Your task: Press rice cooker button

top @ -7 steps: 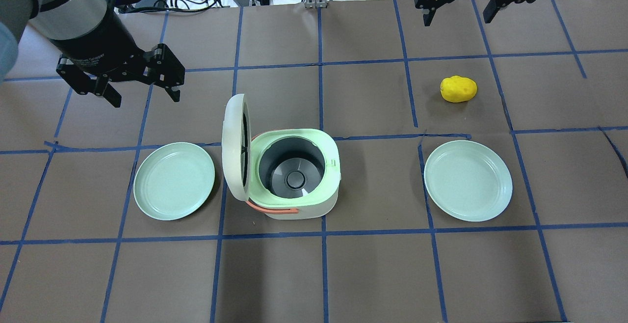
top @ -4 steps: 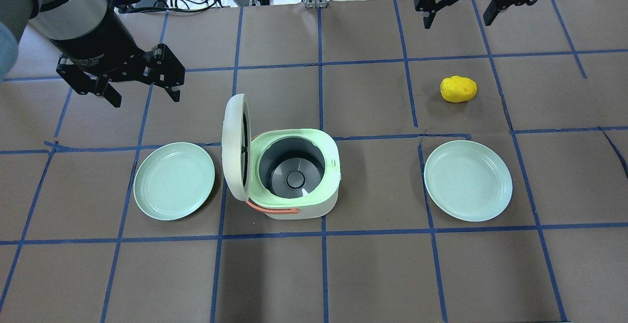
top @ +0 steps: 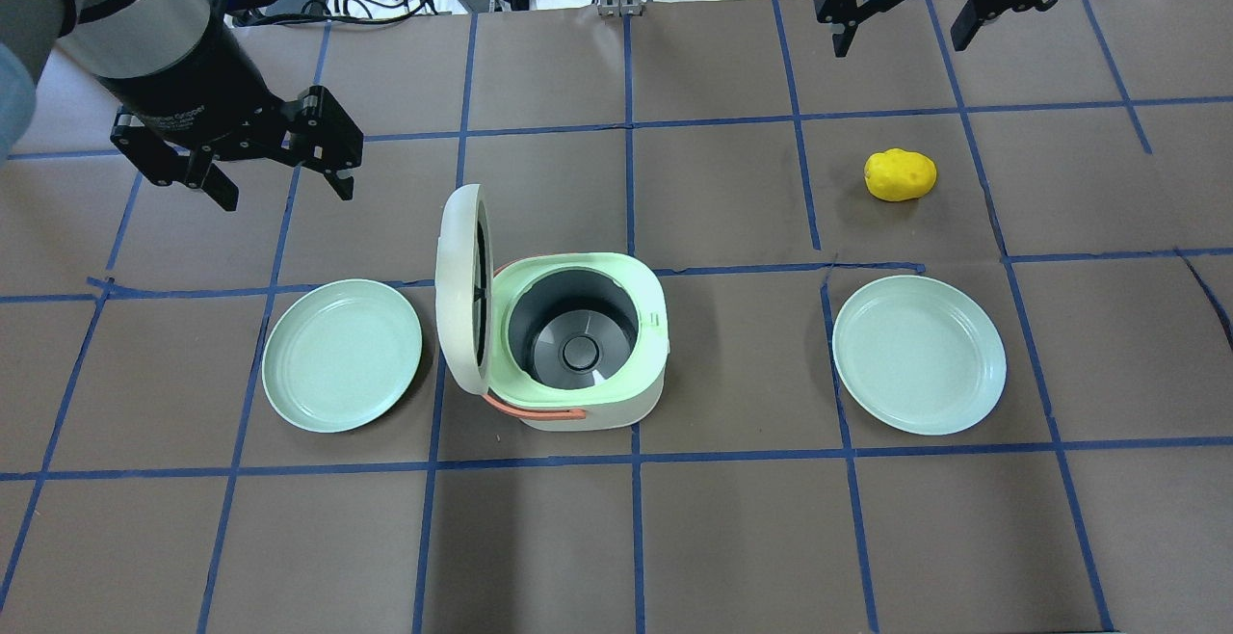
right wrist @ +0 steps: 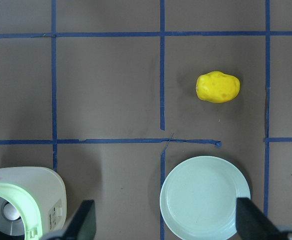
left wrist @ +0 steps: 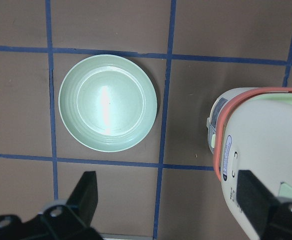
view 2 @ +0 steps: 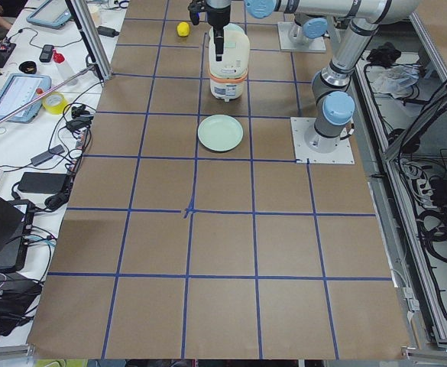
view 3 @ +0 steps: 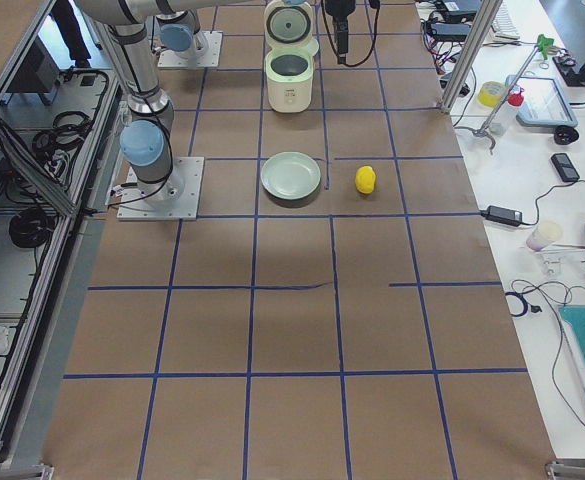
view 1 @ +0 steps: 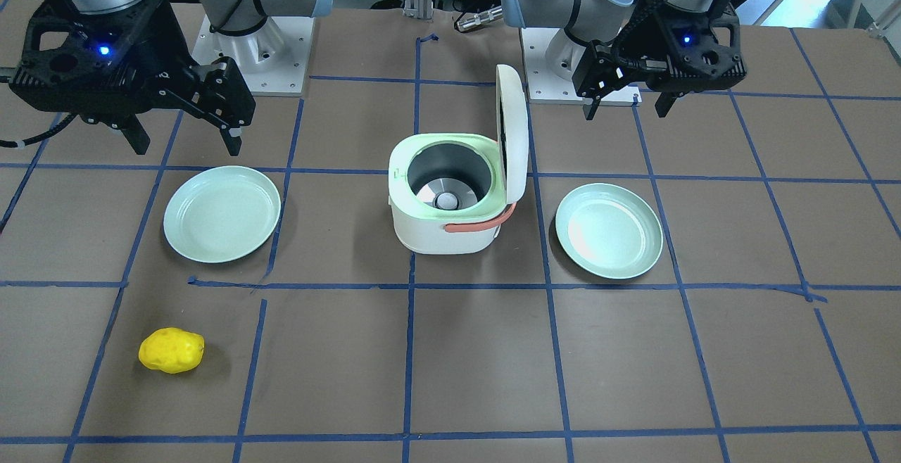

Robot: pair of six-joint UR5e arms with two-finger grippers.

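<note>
- plate [left wrist: 108,102], pale green, round, upper left of centre; lies flat on brown table [left wrist: 111,25]; glare streak down its middle
- blue tape lines [left wrist: 172,30] cross table in a grid; plate sits inside one square, rim near the lines at top and right
- rice cooker [left wrist: 265,150] at right edge, white body, partly cut off; well apart from plate, one tape line between them
- orange handle [left wrist: 217,155] bends round cooker's near side; narrow label [left wrist: 229,155] just beside it, print too small to read
- left gripper [left wrist: 165,176] at bottom edge; black fingers [left wrist: 86,192] spread wide; one below plate, other overlaps cooker
</note>
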